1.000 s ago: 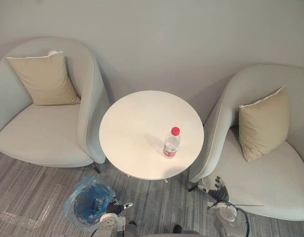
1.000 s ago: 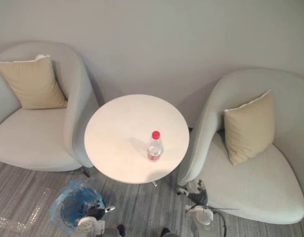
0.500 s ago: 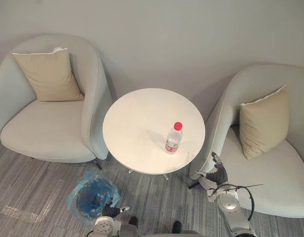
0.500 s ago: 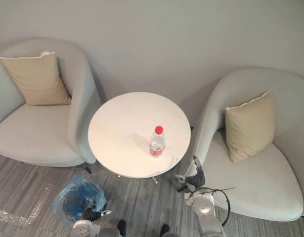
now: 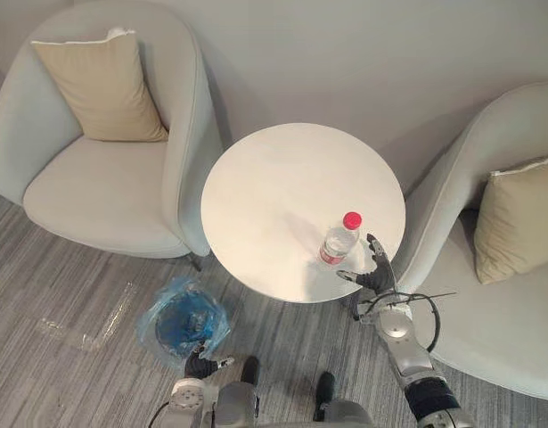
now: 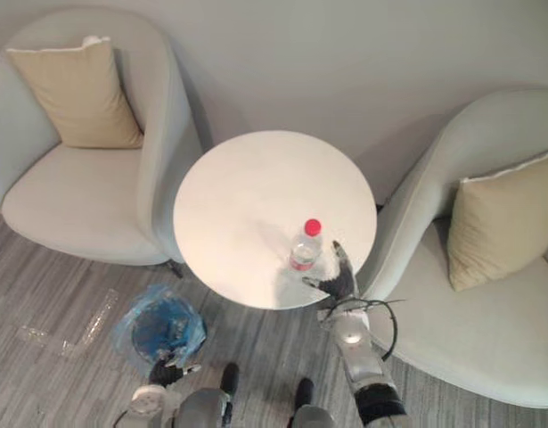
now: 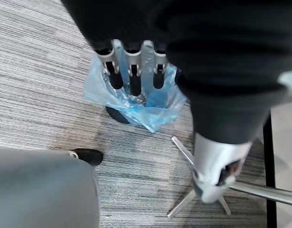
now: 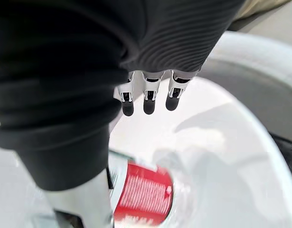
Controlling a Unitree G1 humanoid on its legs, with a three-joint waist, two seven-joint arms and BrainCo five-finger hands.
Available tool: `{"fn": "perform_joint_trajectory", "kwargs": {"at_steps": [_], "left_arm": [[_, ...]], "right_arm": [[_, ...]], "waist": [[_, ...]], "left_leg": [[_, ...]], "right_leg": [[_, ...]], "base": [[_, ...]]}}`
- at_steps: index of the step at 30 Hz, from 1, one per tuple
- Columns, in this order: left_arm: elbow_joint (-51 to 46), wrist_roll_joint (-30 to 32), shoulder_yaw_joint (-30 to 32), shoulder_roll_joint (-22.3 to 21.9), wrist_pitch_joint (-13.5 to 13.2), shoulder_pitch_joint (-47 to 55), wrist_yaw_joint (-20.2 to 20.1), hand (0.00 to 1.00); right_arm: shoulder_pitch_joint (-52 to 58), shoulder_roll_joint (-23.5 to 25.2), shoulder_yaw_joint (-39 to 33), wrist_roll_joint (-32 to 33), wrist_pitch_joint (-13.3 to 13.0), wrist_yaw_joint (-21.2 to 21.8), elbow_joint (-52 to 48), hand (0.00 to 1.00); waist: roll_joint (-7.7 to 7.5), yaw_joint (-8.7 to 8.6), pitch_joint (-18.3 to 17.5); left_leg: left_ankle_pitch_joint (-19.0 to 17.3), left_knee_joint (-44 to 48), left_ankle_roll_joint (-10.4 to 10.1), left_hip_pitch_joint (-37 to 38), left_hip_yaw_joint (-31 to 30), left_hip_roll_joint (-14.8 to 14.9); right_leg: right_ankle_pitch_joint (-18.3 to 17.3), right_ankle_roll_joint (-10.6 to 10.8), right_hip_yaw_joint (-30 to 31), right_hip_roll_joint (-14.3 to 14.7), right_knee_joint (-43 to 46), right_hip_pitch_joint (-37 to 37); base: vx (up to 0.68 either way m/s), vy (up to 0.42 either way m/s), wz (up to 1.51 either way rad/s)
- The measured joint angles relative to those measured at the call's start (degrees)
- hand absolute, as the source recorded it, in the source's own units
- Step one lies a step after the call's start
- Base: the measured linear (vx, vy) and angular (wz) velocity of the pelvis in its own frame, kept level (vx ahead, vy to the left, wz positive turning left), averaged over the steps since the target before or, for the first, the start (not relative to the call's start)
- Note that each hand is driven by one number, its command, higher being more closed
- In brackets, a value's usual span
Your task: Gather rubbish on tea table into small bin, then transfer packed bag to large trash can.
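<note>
The left hand point(image 5: 202, 366) hangs low, fingers straight and relaxed, near a small bin point(image 5: 183, 319) lined with a blue bag on the floor. On the round white tabletop point(image 5: 274, 187), near its right edge, a clear bottle point(image 5: 338, 242) stands upright, its red label's print unreadable. Just beside it is the right hand point(image 5: 373, 275), fingers spread, holding nothing.

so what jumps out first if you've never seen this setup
The red-capped bottle stands alone on the round white table, near its right front edge, with the right hand open close beside it. Then there is the blue-bagged small bin on the grey carpet at the table's front left, with the left hand open just short of it.
</note>
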Motion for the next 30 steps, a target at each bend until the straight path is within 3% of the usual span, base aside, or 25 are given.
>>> {"fn": "perform_joint_trajectory", "kwargs": {"at_steps": [9,10,19,25,30], "left_arm": [[-1.30,-0.91,0.34,0.28,-0.01,-0.65,0.08,0.00],[-1.53,-1.24,0.35,0.28,-0.01,-0.65,0.08,0.00],[-3.21,-2.46,0.70,0.09,-0.05,-0.65,0.05,0.00],[-3.41,-3.42,0.72,0.11,0.04,-0.64,0.01,0.00],[-3.22,-3.36,0.83,0.21,0.16,-0.59,-0.05,0.00]], "right_arm": [[-4.31,2.33,-0.77,2.51,0.54,-3.10,0.14,0.00],[-4.97,2.65,-0.88,2.73,0.56,-3.71,0.34,1.00],[-8.30,4.13,-2.32,5.66,1.04,-6.36,1.93,1.00],[-8.22,4.65,-3.23,7.76,1.15,-6.48,1.63,1.00],[-2.02,4.67,-3.36,7.73,0.90,-5.49,-6.89,1.00]], "waist": [[0.30,1.43,1.89],[0.32,1.51,2.19],[0.21,3.58,2.93],[0.13,3.98,2.98],[-0.07,3.76,3.07]], "left_leg": [[0.01,1.49,-0.04,-2.96,-1.81,-0.35],[0.00,1.75,-0.03,-3.16,-1.94,-0.41],[0.02,2.36,-0.06,-4.56,-2.27,-0.42],[0.05,2.37,-0.08,-4.73,-2.26,-0.43],[0.05,2.08,-0.07,-3.35,-2.19,-0.40]], "right_leg": [[-0.18,0.15,-1.44,-0.04,0.67,-1.64],[-0.18,0.15,-1.54,-0.06,0.70,-1.65],[-0.18,0.14,-1.49,-0.06,1.46,-2.97],[-0.18,0.15,-1.41,-0.08,1.48,-3.17],[-0.16,0.16,-1.14,-0.09,1.30,-1.92]], "base": [[-0.01,0.008,0.10],[-0.01,0.018,0.08],[0.00,0.004,0.02],[0.00,0.000,0.00],[0.00,0.000,0.00]]}}
